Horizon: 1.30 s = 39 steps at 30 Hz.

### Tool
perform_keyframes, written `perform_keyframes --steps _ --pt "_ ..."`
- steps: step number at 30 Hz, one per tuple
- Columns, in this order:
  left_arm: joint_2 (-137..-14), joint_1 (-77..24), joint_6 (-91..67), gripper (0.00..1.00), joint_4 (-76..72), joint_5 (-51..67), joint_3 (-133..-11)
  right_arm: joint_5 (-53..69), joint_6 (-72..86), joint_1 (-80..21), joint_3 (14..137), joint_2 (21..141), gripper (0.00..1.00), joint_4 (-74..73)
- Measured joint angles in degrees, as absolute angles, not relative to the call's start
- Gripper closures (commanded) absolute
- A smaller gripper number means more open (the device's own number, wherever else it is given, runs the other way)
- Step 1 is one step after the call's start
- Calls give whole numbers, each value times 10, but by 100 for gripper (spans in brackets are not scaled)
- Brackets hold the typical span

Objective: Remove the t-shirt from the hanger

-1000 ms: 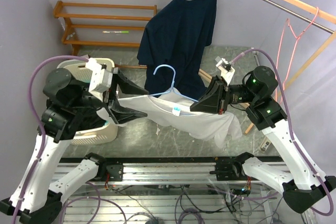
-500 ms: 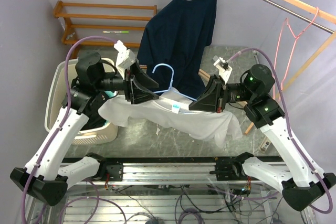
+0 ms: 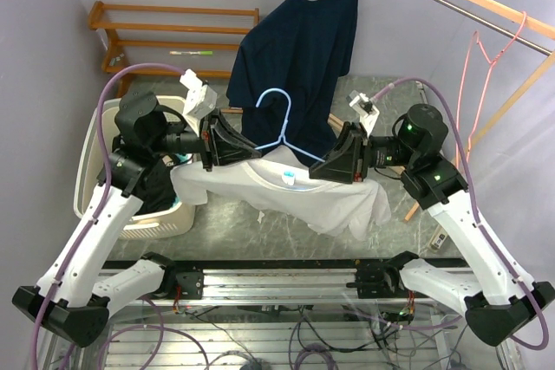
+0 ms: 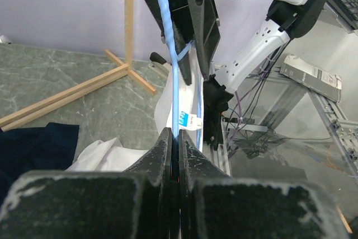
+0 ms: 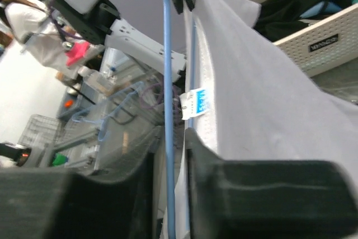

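Note:
A white t-shirt (image 3: 303, 201) hangs on a light blue hanger (image 3: 283, 119) held in the air between both arms. My left gripper (image 3: 254, 152) is shut on the hanger's left shoulder wire. In the left wrist view the blue hanger (image 4: 175, 82) runs straight into the pinched jaws of the left gripper (image 4: 175, 141), with t-shirt cloth (image 4: 100, 155) beside them. My right gripper (image 3: 316, 171) is at the hanger's right shoulder. In the right wrist view the right gripper (image 5: 170, 138) has its jaws slightly apart, with the hanger wire (image 5: 166, 82) between them untouched. The t-shirt (image 5: 251, 99) lies against the right finger.
A dark navy t-shirt (image 3: 299, 58) hangs on another hanger from the wooden rail behind. A pink hanger (image 3: 486, 49) hangs at the right. A white laundry basket (image 3: 160, 225) with dark clothes stands at the left. A wooden rack (image 3: 173, 32) stands at the back left.
My left gripper came up from the lower left and closed on the hanger's left shoulder. The hanger stayed at about the same height. The right jaws loosened slightly.

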<state>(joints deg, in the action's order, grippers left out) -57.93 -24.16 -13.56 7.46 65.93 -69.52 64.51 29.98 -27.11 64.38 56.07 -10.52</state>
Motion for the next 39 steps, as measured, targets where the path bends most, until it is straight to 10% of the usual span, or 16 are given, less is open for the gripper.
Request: perform_keyframes --steps 3,26,35,39 --pt "-573 -242 -109 93 104 649 -697 617 277 -274 648 559 51 -136" --pt "-479 -242 -32 93 261 574 -771 318 158 -277 616 432 44 -342" --pt "-474 -242 -37 93 259 574 -778 356 139 -277 613 378 76 -340" --pt "-471 -242 -36 93 261 574 -778 364 133 -277 613 387 61 -354"
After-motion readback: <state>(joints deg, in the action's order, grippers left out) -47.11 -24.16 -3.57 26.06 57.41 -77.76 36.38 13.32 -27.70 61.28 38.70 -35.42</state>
